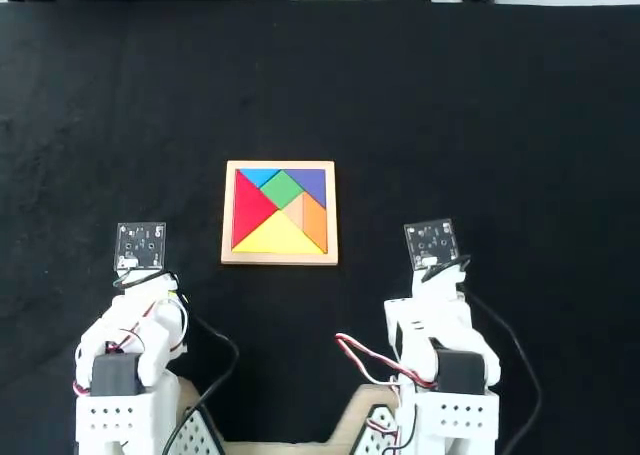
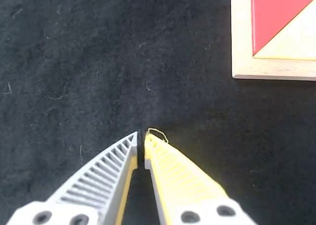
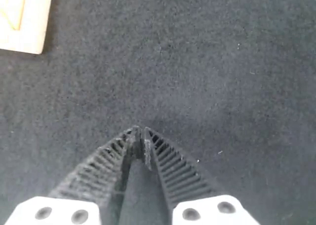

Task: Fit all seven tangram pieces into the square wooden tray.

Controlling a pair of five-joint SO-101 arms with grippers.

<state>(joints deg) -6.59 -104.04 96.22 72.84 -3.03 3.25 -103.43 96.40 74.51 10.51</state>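
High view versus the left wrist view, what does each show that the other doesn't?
High view adds: the left arm, the right arm, and the whole tray with the blue piece, green piece, purple piece and orange piece. Left wrist view adds: the left gripper, shut, close up. Both share: the tray's near corner, the red piece and the yellow piece.

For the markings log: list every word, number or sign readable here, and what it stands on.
None can be read. The wooden tray and its coloured pieces are plain. The left gripper and right gripper bear no print. The small board on each wrist shows only marks too small to read.
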